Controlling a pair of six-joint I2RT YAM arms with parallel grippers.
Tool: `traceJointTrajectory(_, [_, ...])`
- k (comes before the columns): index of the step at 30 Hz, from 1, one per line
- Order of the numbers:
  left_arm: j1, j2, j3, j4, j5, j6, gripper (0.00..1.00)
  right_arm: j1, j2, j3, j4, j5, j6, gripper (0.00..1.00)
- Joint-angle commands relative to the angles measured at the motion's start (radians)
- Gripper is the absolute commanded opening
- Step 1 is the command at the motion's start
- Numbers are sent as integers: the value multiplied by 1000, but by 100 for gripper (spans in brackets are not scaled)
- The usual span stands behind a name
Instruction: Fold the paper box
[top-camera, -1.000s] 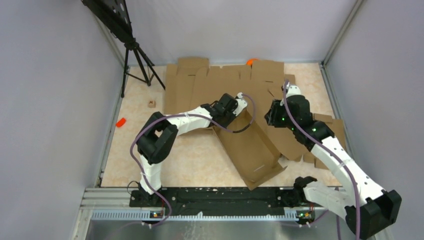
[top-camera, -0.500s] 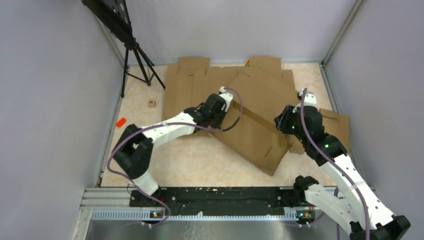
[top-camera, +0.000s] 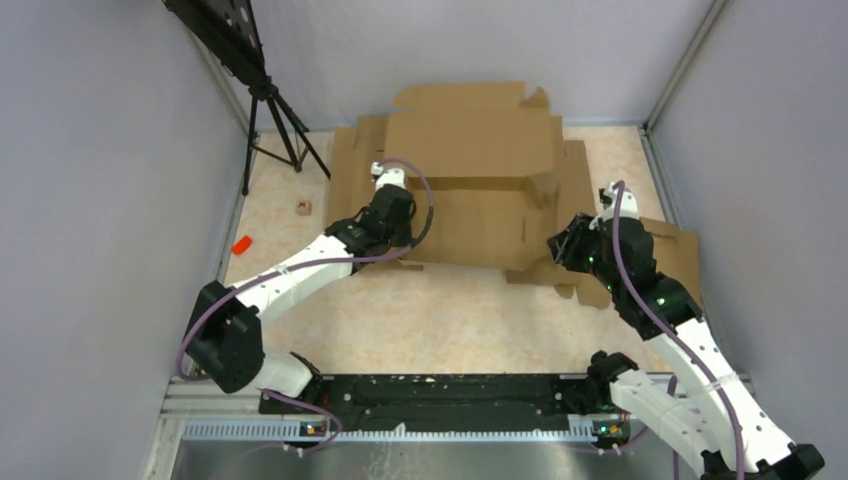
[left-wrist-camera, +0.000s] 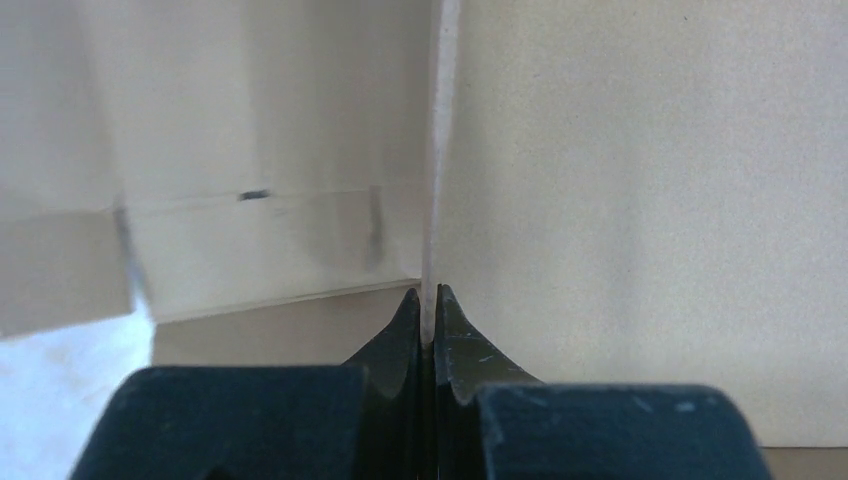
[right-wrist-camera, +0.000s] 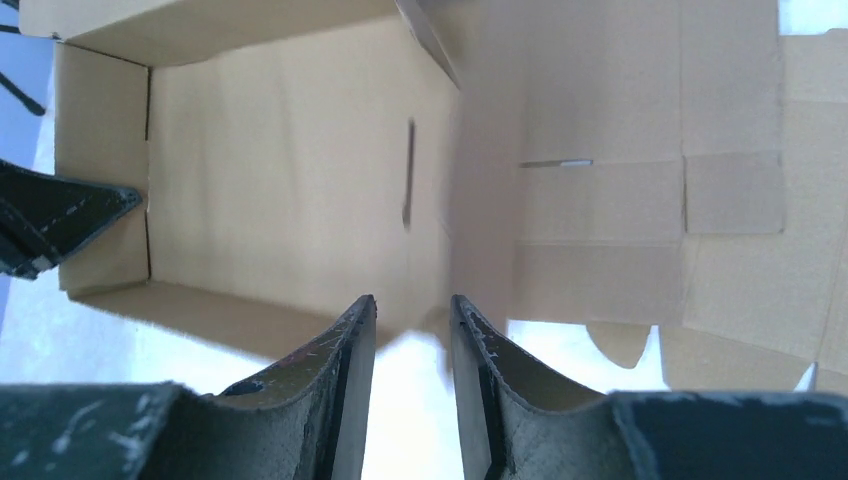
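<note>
Grey walls (top-camera: 100, 200) close in a pale marbled tabletop (top-camera: 420, 320), read from above as a dial with the arm bases at 6 o'clock. Nearest, a black rail (top-camera: 440, 395) carries both bases.

From about 7 o'clock the left arm stretches out low toward 11. Its left gripper (left-wrist-camera: 432, 305) is clenched on a thin cardboard edge of the box (top-camera: 470, 220), at the box's left near corner. In the wrist view that edge runs straight up from between the pressed fingertips.

From 5 o'clock the right arm bends up to about 3. The right gripper (right-wrist-camera: 412, 320) has its jaws apart, with bright tabletop showing in the gap. The box's near right corner lies just past the fingertips. Whether either finger touches the card I cannot tell.

Just beyond the middle of the tabletop the box sits toward 12 o'clock. Its floor panel lies flat and a broad panel behind it is tilted up toward the back wall, with flaps along the top. The right wrist view looks into it: a short side wall at the far left end and a dark slot in the floor panel.

Under and around the box lie flat blanks (top-camera: 352, 180), which reach out to 2 o'clock.

At 9 o'clock lies a small orange piece (top-camera: 241, 244), with a small wooden block (top-camera: 303, 208) just beyond it. A black tripod (top-camera: 272, 120) stands in the 10 o'clock corner.
</note>
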Motion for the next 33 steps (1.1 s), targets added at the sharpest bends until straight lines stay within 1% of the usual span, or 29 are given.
traceJointTrajectory(1, [23,-68,-57,-52,-175,-170,0,-9,-15,-9,-23,-69,16,33])
traceJointTrajectory(6, [26,-28,-178,-71,-198,-239,0,-10,14,-10,-34,-120,20,35])
traceJointTrajectory(7, [26,-20,-196,-77,-189,-253,0,-11,18,-12,-34,-123,16,35])
traceJointTrajectory(9, [25,-8,-231,-72,-145,-258,0,-13,45,-11,-43,-134,6,39])
traceJointTrajectory(11, [24,-4,-252,-83,-114,-254,0,-17,99,-16,-45,-149,-11,40])
traceJointTrajectory(14, [21,-19,-265,-119,-98,-263,0,-26,165,-44,-10,-230,-18,45])
traceJointTrajectory(16, [17,-40,-286,-121,-98,-272,0,-33,184,-75,41,-262,-13,50])
traceJointTrajectory(18, [14,-64,-320,-101,-99,-282,0,-39,198,-101,78,-274,-6,63])
traceJointTrajectory(19, [13,-72,-339,-93,-100,-285,0,-42,209,-109,92,-267,-7,66])
traceJointTrajectory(23, [7,-81,-366,-91,-133,-288,0,-50,274,-113,125,-232,-34,67])
traceJointTrajectory(26, [-7,-84,-373,-90,-165,-280,0,-52,325,-106,160,-237,-66,66])
traceJointTrajectory(30, [-50,-87,-372,-83,-209,-268,0,-41,441,-40,122,-222,-118,64])
traceJointTrajectory(33, [-71,-85,-369,-84,-228,-260,0,-33,486,-22,145,-253,-133,63])
